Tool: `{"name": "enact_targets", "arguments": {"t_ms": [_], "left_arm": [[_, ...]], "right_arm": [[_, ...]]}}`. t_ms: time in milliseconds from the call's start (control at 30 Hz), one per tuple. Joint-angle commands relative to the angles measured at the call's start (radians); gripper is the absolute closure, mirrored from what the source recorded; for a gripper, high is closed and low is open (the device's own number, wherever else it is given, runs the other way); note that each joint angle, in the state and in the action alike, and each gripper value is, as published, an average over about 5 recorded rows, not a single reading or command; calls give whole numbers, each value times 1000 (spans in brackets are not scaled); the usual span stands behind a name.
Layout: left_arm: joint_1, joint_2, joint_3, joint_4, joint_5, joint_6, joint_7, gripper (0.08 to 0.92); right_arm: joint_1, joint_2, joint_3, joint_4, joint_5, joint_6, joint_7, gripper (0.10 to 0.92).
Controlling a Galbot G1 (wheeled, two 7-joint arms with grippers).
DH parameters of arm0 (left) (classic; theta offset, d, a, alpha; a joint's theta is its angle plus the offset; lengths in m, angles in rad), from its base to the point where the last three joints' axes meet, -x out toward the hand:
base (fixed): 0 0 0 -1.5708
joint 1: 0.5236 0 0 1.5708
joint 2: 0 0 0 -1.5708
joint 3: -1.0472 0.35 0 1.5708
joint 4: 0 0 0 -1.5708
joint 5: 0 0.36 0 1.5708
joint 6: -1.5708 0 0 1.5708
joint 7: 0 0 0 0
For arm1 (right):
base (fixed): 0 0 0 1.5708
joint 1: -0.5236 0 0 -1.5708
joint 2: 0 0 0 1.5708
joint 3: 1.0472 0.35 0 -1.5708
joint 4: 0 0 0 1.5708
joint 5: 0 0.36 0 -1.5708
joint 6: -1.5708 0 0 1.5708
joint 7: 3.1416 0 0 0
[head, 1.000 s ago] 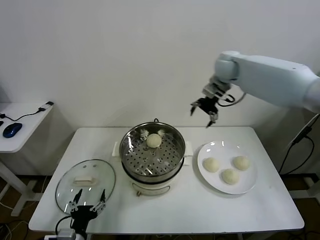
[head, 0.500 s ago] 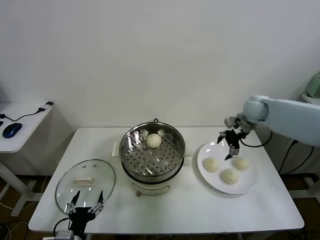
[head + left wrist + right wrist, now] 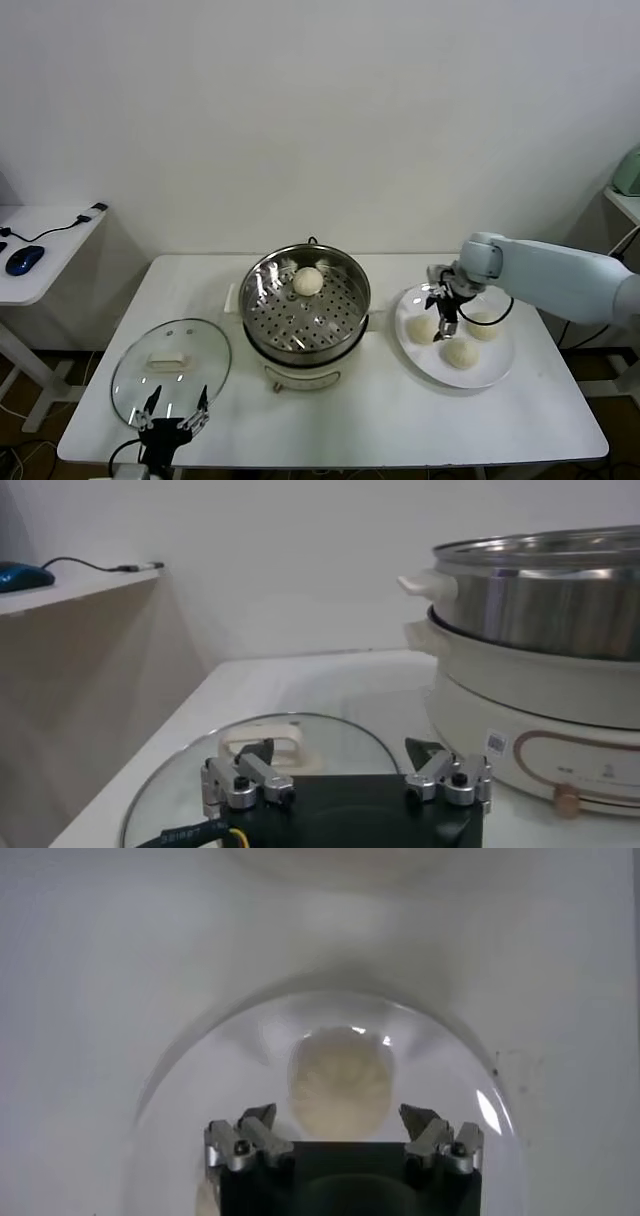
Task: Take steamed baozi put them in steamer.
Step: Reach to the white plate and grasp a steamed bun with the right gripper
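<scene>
The steamer [image 3: 262, 318] stands mid-table with one baozi [image 3: 307, 281] on its perforated floor. Three more baozi lie on a white plate [image 3: 492, 369] to its right: left [image 3: 420, 329], back right [image 3: 484, 326], front [image 3: 460, 354]. My right gripper [image 3: 441, 306] is open and empty, low over the plate just behind the left baozi. In the right wrist view that baozi [image 3: 340, 1080] lies just ahead of the right gripper [image 3: 338, 1120], centred on the gap. My left gripper [image 3: 172, 418] is open and parked at the table's front left.
A round glass lid [image 3: 170, 368] with a white handle lies flat left of the steamer; in the left wrist view the lid [image 3: 330, 735] lies under the left gripper [image 3: 345, 758], with the steamer's wall [image 3: 545, 600] beyond. A side desk holds a blue mouse [image 3: 23, 259].
My right arm has swung down from high above the plate's back left, and the gripper now sits low over the left baozi. The left arm has stayed put.
</scene>
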Motion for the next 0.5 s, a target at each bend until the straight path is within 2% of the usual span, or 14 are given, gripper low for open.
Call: {"name": "enact_targets", "arguments": {"t_ms": [33,200,500], "left_arm": [[1,0,0,1,2,0,0,177],[3,5,-5,3,2,-5,-1,177],[6,1,-2,-3,4,-4,-3,177]], "right_arm": [[-77,45,58,-70,-19,-39,38,203],[-75,51,58,-62,-16,-40,25,215],[1,26,39,-20,-7,-30,-15,336]]}}
